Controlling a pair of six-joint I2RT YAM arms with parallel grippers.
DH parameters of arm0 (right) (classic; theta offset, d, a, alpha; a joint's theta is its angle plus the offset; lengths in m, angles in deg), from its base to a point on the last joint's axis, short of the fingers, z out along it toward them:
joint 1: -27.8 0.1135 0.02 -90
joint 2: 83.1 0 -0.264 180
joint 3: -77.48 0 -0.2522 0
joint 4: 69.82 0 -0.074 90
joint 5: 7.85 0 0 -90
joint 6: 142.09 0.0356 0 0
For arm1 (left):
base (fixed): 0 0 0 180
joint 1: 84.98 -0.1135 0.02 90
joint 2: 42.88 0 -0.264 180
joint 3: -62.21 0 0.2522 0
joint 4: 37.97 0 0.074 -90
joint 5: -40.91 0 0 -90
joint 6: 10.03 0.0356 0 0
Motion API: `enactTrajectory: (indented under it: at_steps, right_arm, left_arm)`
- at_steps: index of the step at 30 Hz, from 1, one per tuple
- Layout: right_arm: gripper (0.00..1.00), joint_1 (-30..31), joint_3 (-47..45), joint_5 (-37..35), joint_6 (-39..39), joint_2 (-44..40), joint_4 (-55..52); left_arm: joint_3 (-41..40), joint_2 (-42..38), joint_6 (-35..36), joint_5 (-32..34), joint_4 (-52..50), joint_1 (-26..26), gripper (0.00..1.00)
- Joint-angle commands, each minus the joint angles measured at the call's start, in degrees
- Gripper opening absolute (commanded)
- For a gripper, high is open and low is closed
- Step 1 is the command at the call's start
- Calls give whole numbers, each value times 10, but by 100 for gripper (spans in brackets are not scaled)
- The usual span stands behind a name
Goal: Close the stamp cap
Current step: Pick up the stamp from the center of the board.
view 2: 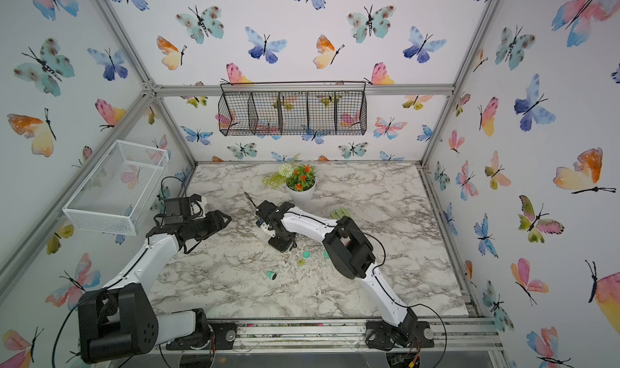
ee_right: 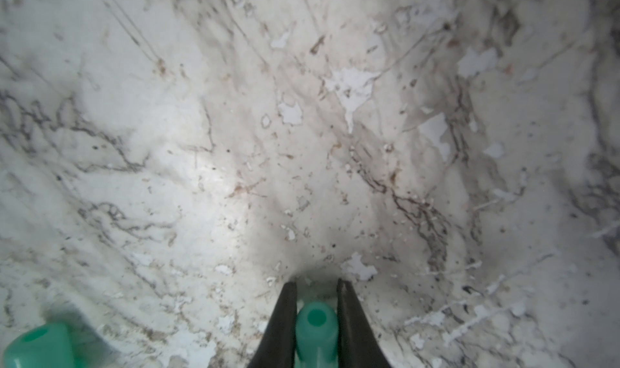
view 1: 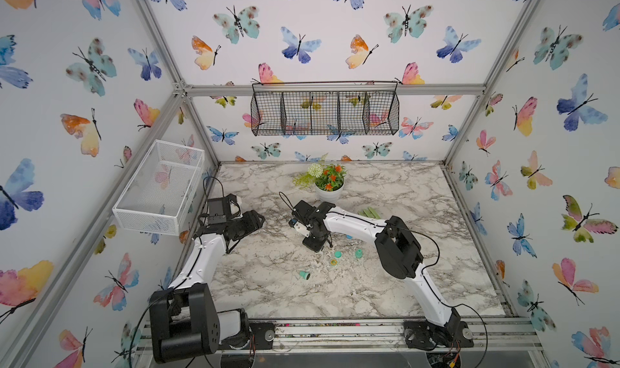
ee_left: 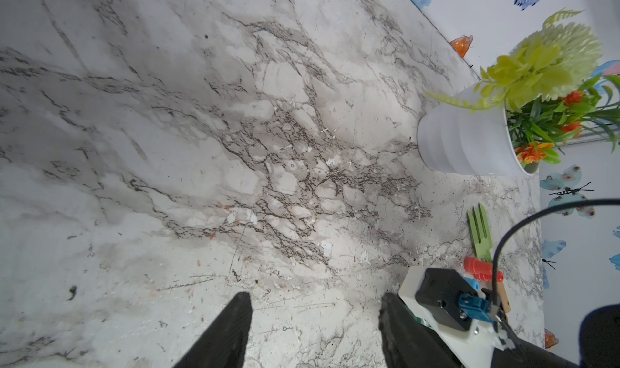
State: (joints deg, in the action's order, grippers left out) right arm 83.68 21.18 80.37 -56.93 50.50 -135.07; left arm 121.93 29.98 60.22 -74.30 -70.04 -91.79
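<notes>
In the right wrist view my right gripper (ee_right: 317,282) is shut on a teal stamp (ee_right: 315,329) that stands upright between the fingers, just over the marble table (ee_right: 235,148). A second teal piece (ee_right: 37,346) sits close beside it. Both top views show this gripper (view 1: 315,243) pointing down at mid-table, hiding the held stamp. Near it lie a small teal cap (view 1: 338,254), a round piece with a yellow centre (view 1: 333,262), an upright teal stamp (view 1: 359,253) and a tipped-over stamp (view 1: 304,275). My left gripper (ee_left: 315,299) hangs open and empty at the left.
A white pot of flowers (view 1: 328,190) stands at the back of the table. Green fork-shaped pieces (view 1: 369,212) lie behind the right arm, with a red piece (ee_left: 483,270) next to them. A white mesh basket (view 1: 157,188) and a black wire basket (view 1: 325,113) hang on the walls.
</notes>
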Motion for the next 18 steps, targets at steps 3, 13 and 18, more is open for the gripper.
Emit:
enactTrajectory:
  at_steps: [3,13,18]
  right_arm:
    - [10,3,-9,-17,30,-24,-3]
    - [2,-39,-94,42,183,-174,162]
    - [2,-80,-204,124,329,-277,309]
  left_arm:
    - [-5,-10,2,-19,5,-1,63]
    - [-11,-65,-3,-91,59,58,63]
    - [-21,-120,-21,-63,121,150,63]
